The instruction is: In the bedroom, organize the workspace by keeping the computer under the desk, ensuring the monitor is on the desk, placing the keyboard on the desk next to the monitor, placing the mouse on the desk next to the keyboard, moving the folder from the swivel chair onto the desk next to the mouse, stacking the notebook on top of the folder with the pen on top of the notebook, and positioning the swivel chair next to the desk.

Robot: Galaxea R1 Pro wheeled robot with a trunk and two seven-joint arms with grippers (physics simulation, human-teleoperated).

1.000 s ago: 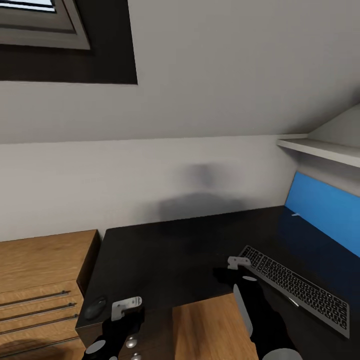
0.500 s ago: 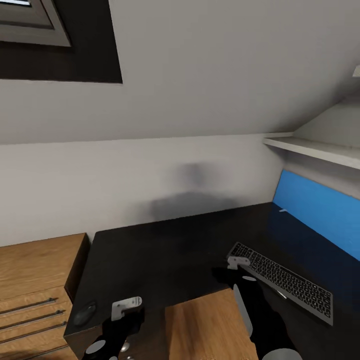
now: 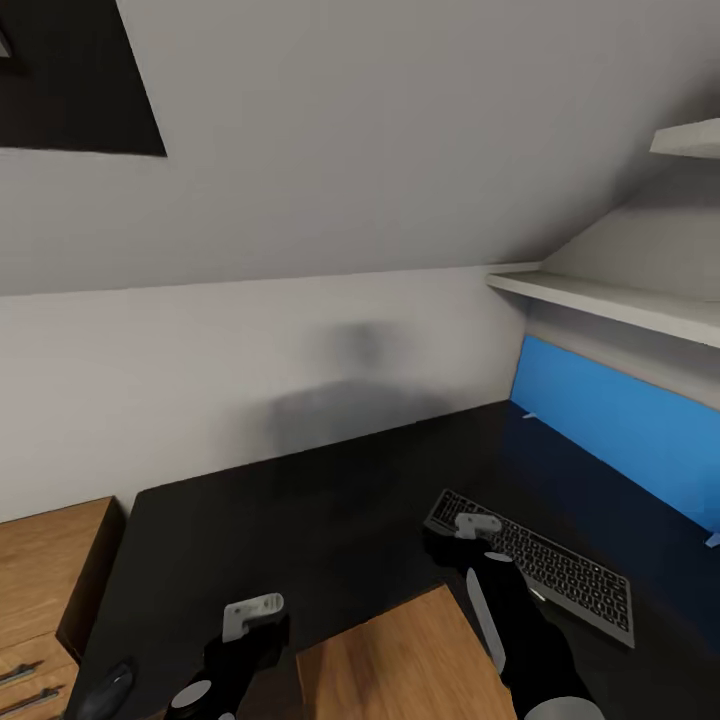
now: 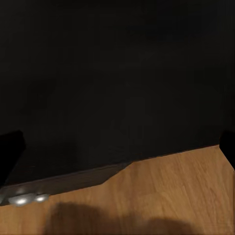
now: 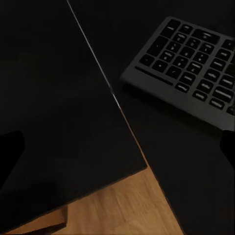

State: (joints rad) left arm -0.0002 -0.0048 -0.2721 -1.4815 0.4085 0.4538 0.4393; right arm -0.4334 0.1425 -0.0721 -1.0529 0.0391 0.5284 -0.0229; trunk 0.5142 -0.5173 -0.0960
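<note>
Swung the head view to the right over the last second: whole picture slid leftward, so a move of the camera, not of the things. Left the wooden cabinet [image 3: 45,560] as a sliver at the edge and brought more of the blue back panel [image 3: 610,430] and the shelf [image 3: 600,300] into sight.

Found the keyboard [image 3: 535,570] lying flat on the desk [image 3: 300,520], near the panel, just beyond the right gripper [image 3: 478,523]. Saw the mouse [image 3: 105,688] at the desk's near left corner, well apart from the keyboard, beside the left gripper [image 3: 250,612].

Showed both pincers spread in the wrist views, with nothing between the fingers.

Probably meant a search along the desk for the monitor, with the mouse yet to be set by the keyboard.
</note>
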